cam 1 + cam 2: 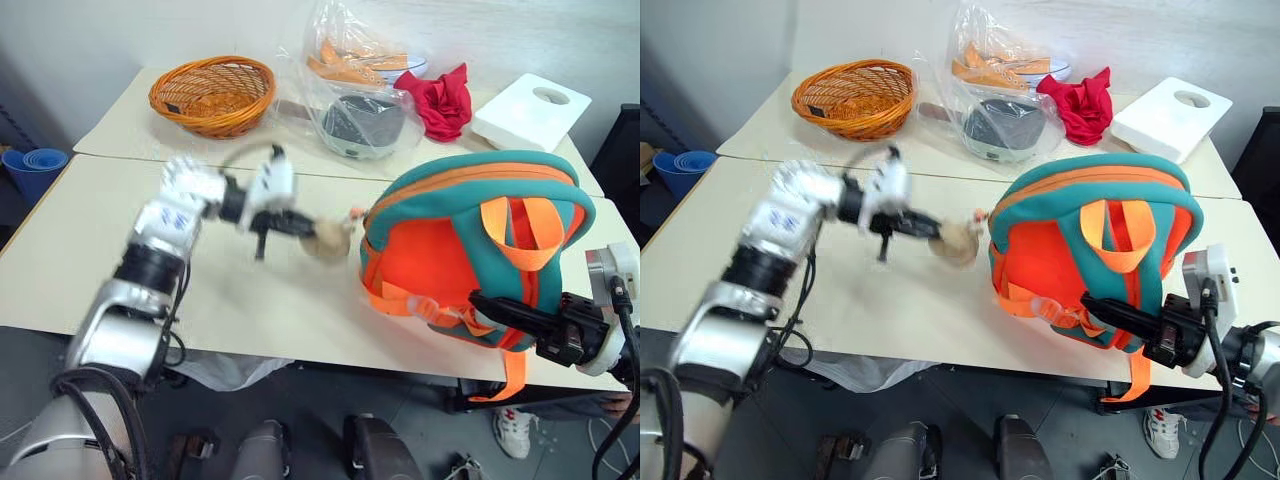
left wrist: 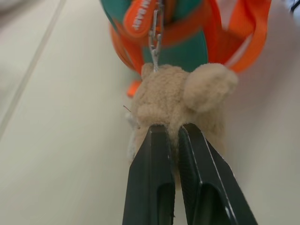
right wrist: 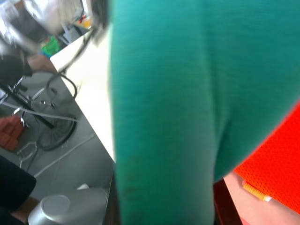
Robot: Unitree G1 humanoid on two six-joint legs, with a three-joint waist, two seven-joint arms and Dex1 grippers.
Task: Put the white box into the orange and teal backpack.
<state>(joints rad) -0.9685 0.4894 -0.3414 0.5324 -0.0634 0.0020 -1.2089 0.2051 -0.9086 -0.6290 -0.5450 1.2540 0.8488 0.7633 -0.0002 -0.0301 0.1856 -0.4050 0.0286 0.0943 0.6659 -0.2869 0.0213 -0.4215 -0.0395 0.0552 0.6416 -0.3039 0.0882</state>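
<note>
At the near table edge the right gripper [image 1: 490, 303] is clamped on the lower edge of the orange and teal backpack [image 1: 470, 240], which stands upright with its straps toward the camera and its long axis running across the table [image 1: 60, 250]; the right wrist view is pressed against teal fabric and orange mesh; beside the pack, the left gripper [image 1: 305, 228] is closed on the tan plush toy [image 2: 183, 101], and the left wrist view shows the metal clip [image 2: 155, 35] linking toy to pack, a detail too small in the head views; farther back sit a wicker basket [image 1: 213, 93], clear plastic bags [image 1: 355, 85], a red cloth [image 1: 440, 98] and a white foam block [image 1: 530, 110]; this white box is at the back right, beside the red cloth.
</note>
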